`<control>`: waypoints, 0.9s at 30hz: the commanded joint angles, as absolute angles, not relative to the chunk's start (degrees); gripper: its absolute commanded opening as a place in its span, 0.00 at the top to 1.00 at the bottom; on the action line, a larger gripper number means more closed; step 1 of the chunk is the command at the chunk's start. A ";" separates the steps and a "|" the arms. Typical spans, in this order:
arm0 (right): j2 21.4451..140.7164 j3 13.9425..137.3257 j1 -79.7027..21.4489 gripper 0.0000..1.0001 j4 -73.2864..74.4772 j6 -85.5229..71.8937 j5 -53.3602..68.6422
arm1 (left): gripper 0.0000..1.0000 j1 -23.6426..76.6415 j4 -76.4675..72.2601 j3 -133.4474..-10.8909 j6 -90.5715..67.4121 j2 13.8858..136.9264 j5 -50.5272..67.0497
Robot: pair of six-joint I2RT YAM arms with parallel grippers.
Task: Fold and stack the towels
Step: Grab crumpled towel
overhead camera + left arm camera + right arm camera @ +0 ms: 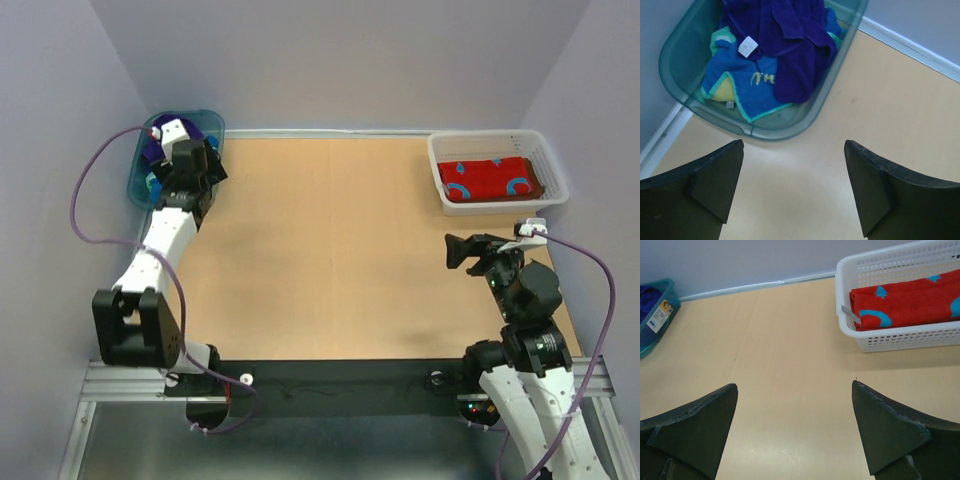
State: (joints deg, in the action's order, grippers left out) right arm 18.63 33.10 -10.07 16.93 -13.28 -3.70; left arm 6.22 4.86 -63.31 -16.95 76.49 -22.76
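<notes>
A crumpled purple towel [790,45] lies in a teal plastic tub [675,65] on top of a blue towel with teal edging and yellow marks [747,85]. My left gripper [793,150] hovers open just in front of the tub, above bare table, with nothing between its fingers. A folded red towel with blue marks [905,302] lies in a white mesh basket [890,337] at the back right. Well short of the basket, my right gripper [794,390] is open and holds nothing; it points left across the table [455,250].
The tub [135,180] sits at the table's back left corner and the basket [445,170] at the back right. Purple walls close in the back and both sides. A wooden tabletop [330,250] spans the space between the arms.
</notes>
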 commanded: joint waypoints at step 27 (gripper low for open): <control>16.52 29.53 -15.56 0.00 10.46 -11.43 -6.86 | 0.37 -11.25 26.54 -106.71 -22.85 131.66 -15.30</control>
State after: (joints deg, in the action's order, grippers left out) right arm 16.73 29.95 -15.09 14.33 -12.23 -5.82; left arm -10.61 22.92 -106.76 -21.78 131.09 -16.03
